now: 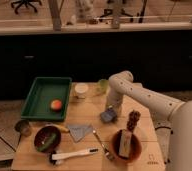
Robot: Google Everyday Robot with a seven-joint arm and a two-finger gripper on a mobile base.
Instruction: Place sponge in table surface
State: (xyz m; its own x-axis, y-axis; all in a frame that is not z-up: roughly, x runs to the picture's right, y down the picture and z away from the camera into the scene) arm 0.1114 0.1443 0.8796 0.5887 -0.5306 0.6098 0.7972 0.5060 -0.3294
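Ref. landmark: sponge (pixel 108 116), blue-grey block, mid-right on the surface (pixel 91 116). Nearest the camera, front-left of sponge: white-handled brush (pixel 74 154) along the front edge; dark bowl (pixel 47 138) w/ green item. Front-right of sponge: brown bowl (pixel 125 144) holding an upright block. Directly left of sponge: flat grey cloth (pixel 81 132). Sponge appears to sit on or just at the surface, slightly tilted; contact w/ the wood not confirmable. Hand (pixel 110 109) is directly above/behind sponge, arm coming down from the rear right; whether it is clamped on the sponge or apart from it: cannot tell. Behind-left of sponge: green tray (pixel 44 89) w/ orange fruit (pixel 55 104); white cup (pixel 81 90) and green cup (pixel 103 85) behind. Status est.: placement near complete; remaining: confirm release, retract arm.
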